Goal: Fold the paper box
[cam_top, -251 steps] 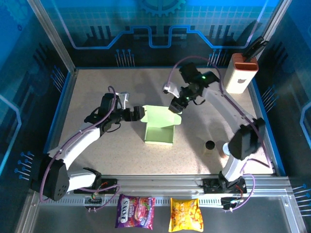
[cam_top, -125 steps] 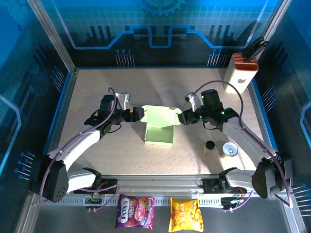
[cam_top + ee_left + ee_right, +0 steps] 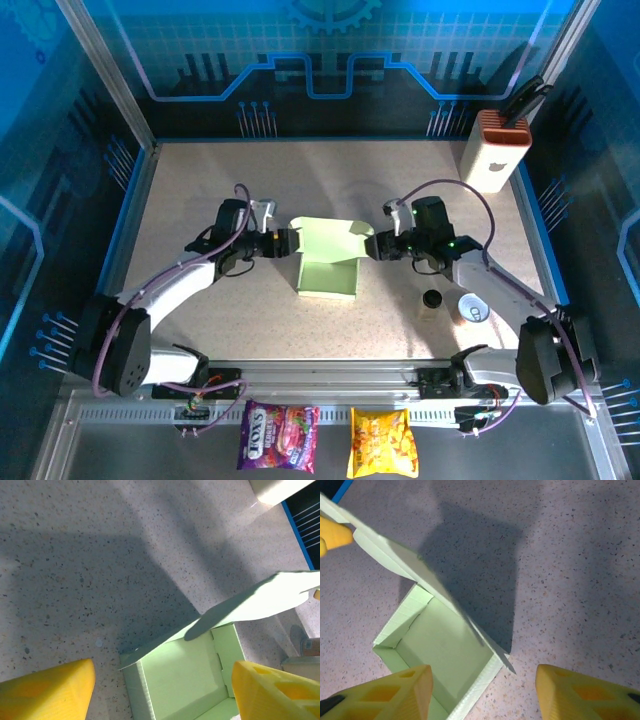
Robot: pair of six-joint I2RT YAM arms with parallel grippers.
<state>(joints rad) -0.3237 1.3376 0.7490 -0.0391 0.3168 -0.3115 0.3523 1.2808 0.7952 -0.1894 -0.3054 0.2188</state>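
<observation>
Paper box [image 3: 328, 262] sits about mid-table, tray formed, with its lid flap raised at a slant along the far side. Left gripper [image 3: 284, 243] is just beside the box's far left corner and right gripper [image 3: 374, 246] is by the far right one. Both have their jaws spread wide with nothing pinched (wrist views show the yellow fingers [image 3: 50, 685] well apart, open tray below).

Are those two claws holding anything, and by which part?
Nothing looks clamped. The left claw and right claw are open at opposite ends of the paper box, beside its raised lid; whether they touch it cannot be told.
</observation>
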